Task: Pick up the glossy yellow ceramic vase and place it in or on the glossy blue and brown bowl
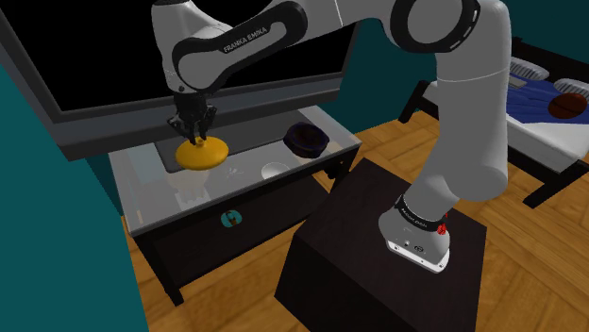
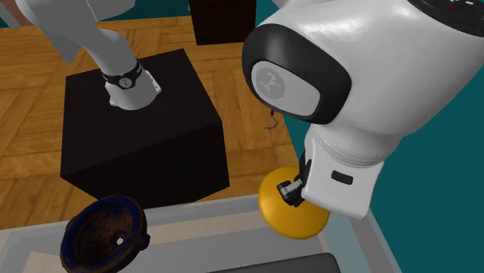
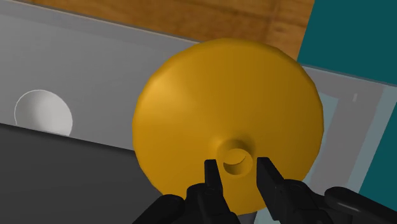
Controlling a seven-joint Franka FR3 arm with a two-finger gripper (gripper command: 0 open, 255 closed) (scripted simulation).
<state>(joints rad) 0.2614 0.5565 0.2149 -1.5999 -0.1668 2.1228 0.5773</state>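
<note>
Plainly one vase, one dark bowl

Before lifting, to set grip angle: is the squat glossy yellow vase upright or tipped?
Upright: the glossy yellow vase shows its small mouth facing the gripper above.

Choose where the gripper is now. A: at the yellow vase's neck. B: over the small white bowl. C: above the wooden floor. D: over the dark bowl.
A: the gripper straddles the yellow vase at its neck, away from the dark bowl and white bowl.
</note>
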